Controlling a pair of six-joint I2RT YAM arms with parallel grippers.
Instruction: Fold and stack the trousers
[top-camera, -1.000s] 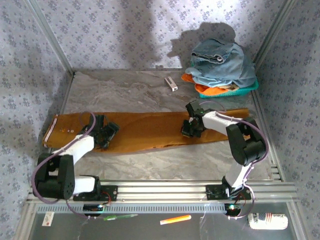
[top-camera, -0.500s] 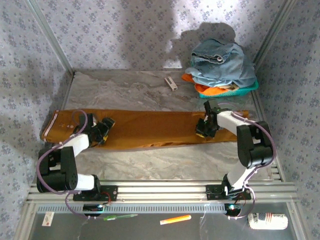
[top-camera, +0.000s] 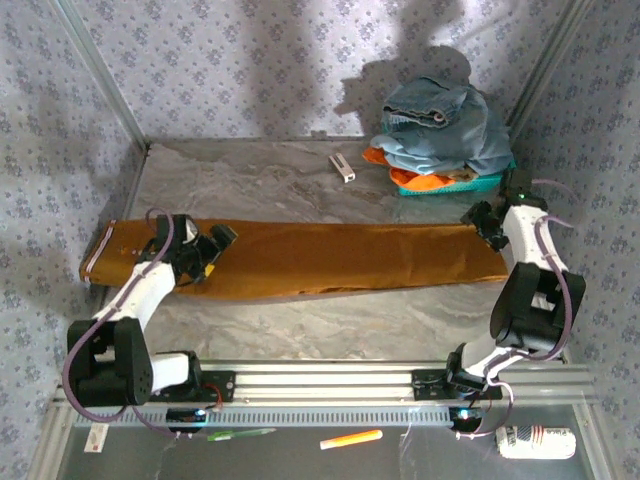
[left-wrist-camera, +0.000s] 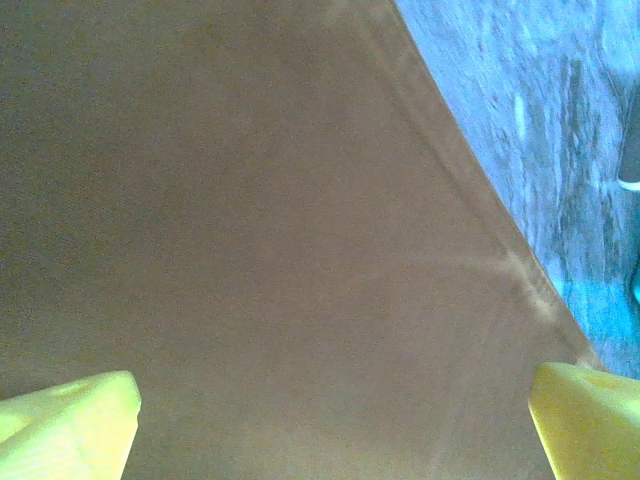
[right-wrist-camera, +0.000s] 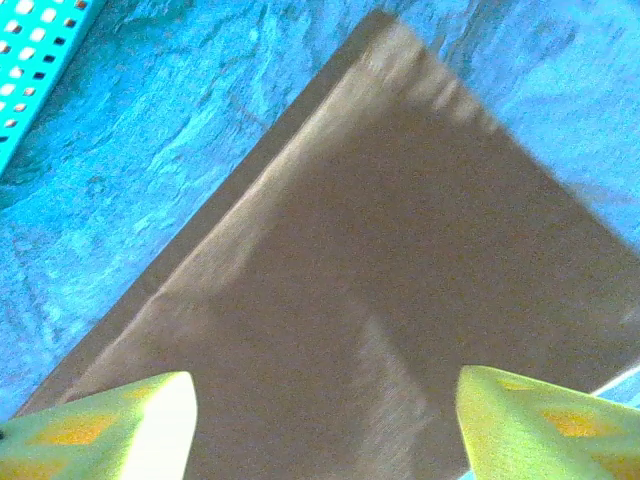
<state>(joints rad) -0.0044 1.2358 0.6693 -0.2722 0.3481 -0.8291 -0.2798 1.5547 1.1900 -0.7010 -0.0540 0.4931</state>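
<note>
Top external view showed the trousers (top-camera: 330, 258) lying flat in a long band across the desk (top-camera: 300, 190), waistband at the left. The left pincer (top-camera: 212, 250) hung over the waist end, jaws spread wide and empty. The right pincer (top-camera: 482, 222) stood at the hem corner, jaws parted, apparently clear of the cloth. The left arm slanted low and rightward; the right arm stretched along the desk's right edge. Beyond, a teal basket (top-camera: 490, 182) held denim (top-camera: 445, 125).
</note>
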